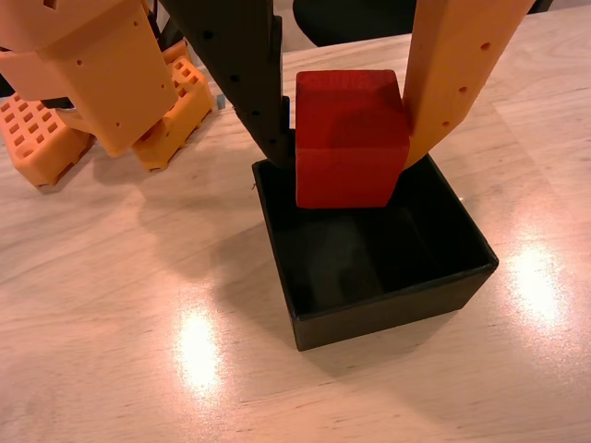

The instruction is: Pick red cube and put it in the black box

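pale wood table (111, 305) | tool (351, 152) pinching red cube (349, 138) | above black box (388, 300)

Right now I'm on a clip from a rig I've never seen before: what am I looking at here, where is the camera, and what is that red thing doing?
The camera rides on the wrist of a small robot arm, so it looks down past the arm's own gripper. The gripper has two fingers: a black one on the left of the picture and an orange one on the right. Between them they clamp a red cube, which hangs above the far edge of an open black box. The box stands on a pale wooden table, and its inside looks empty. At upper left, orange plastic parts with grid-like holes rest on the table; I cannot tell what they are. So the cube is held over the box, not yet dropped in.
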{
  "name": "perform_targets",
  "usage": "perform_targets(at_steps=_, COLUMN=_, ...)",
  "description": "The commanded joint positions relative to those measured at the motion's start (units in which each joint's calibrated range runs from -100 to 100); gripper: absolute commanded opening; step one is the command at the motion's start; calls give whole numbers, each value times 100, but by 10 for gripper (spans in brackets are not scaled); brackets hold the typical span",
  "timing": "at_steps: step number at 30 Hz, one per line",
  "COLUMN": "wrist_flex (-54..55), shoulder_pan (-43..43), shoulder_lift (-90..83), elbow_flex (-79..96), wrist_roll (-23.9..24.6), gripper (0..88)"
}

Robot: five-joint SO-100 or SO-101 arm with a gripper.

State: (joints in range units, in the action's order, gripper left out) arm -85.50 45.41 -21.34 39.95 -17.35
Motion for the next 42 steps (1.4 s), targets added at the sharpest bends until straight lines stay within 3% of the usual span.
perform_targets(at_steps=1, wrist_flex=261, shoulder_pan=337, shoulder_lift=-96, elbow_flex=-222, wrist_roll=-25, gripper=26)
perform_targets(at_steps=10, wrist_flex=204, shoulder_pan=314, shoulder_lift=-180, elbow_flex=-213, wrist_roll=84, gripper=209)
perform_targets(at_steps=23, wrist_flex=-337, shoulder_pan=-146, shoulder_lift=-205, elbow_flex=-1072, wrist_roll=200, gripper=245)
perform_targets(at_steps=32, wrist_flex=-722, shoulder_pan=-2163, shoulder_lift=-1374, elbow_flex=-2050, wrist_roll=517, gripper=237)
perform_targets(at_steps=37, wrist_flex=-255, shoulder_pan=-3812, shoulder_lift=-2410, elbow_flex=-1443, wrist_roll=566, gripper=236)
perform_targets(at_steps=42, wrist_flex=360, shoulder_pan=-4863, shoulder_lift=-3505, elbow_flex=-32, wrist_roll=566, gripper=236)
